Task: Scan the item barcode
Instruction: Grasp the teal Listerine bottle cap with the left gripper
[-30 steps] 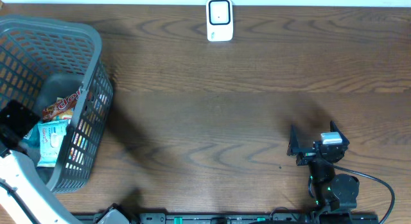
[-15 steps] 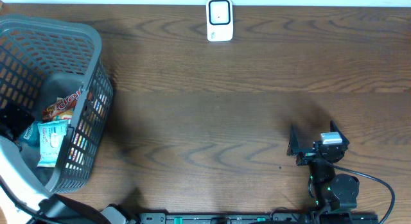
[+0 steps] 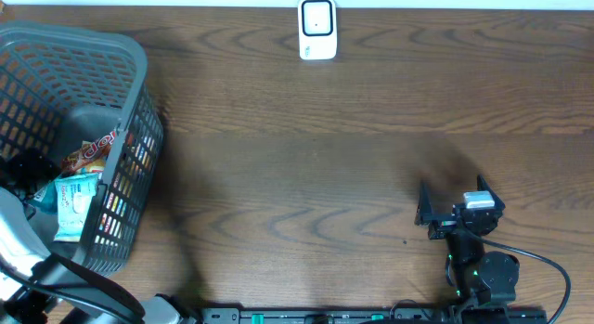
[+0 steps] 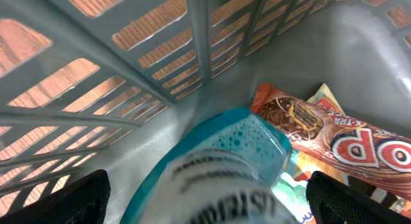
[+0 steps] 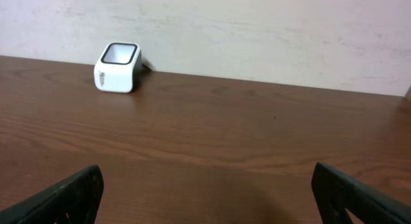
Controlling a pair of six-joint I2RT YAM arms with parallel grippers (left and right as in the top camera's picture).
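Note:
In the grey basket lie a teal packet and a brown-orange snack wrapper. My left gripper is down inside the basket at its left side. In the left wrist view it stands open, its black fingers either side of the teal packet, which fills the gap, blurred and very close. Contact does not show. The snack wrapper lies just beyond. The white barcode scanner stands at the table's far edge. My right gripper rests open and empty at the front right.
The basket's slatted wall rises close on the left of my left gripper. From the right wrist, the scanner stands far off to the left against a pale wall, with bare brown tabletop between it and my right gripper.
My left arm has swung further in from the front left, and its gripper has sunk lower in the basket beside the teal packet. The right arm has not moved.

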